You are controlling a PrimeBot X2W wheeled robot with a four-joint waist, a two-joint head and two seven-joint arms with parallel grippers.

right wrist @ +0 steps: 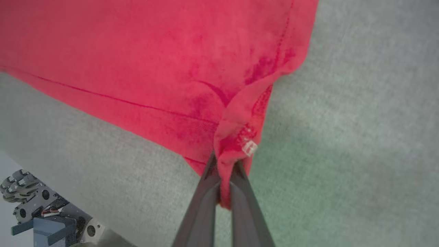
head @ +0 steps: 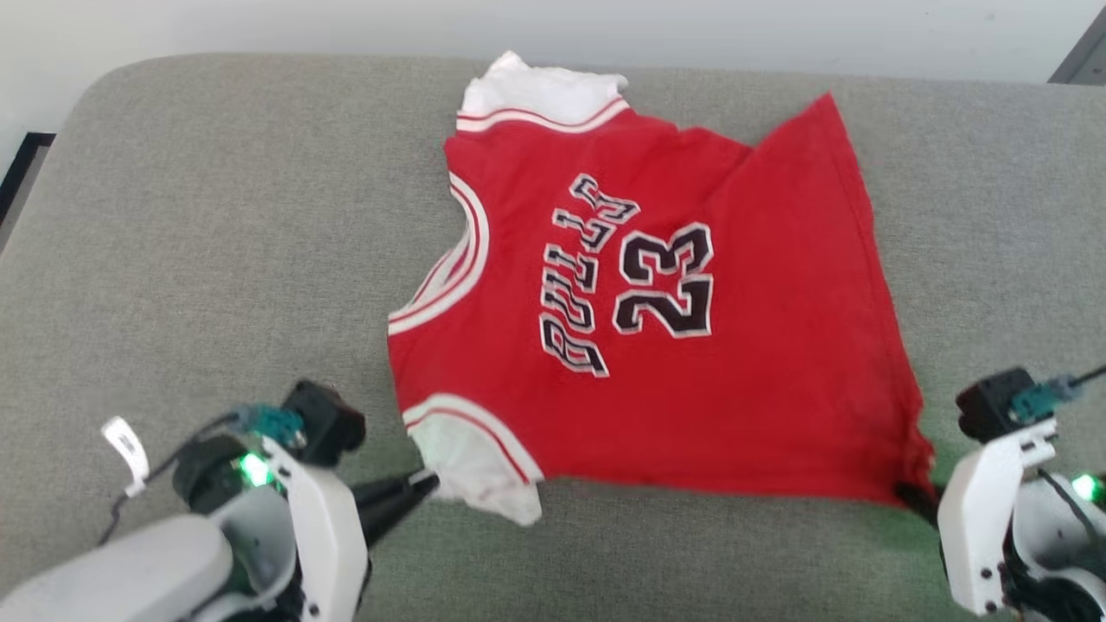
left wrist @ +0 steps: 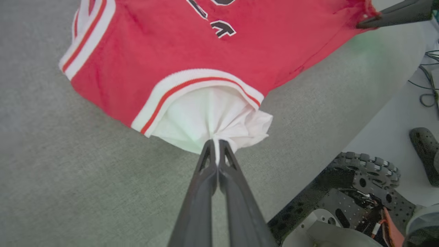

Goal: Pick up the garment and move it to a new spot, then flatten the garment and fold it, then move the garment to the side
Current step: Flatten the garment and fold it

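The garment (head: 657, 294), a small red jersey with white sleeves and a black "BULLS 23" print, lies spread face up on the grey cushion (head: 216, 259), neck toward the left. My left gripper (head: 425, 485) is shut on the near white sleeve (left wrist: 212, 120), the cloth bunched at its fingertips (left wrist: 210, 145). At the lower right, my right gripper (head: 907, 494) is shut on the jersey's near red hem corner (right wrist: 236, 144). Between the two grips the near edge is stretched taut. The far white sleeve (head: 544, 91) rests crumpled near the cushion's back edge.
The grey cushion stretches wide to the left and right of the jersey. A pale wall runs behind its back edge. In the wrist views my wheeled base (left wrist: 363, 195) and some cables (left wrist: 428, 92) sit on the pale floor beside the cushion's near edge.
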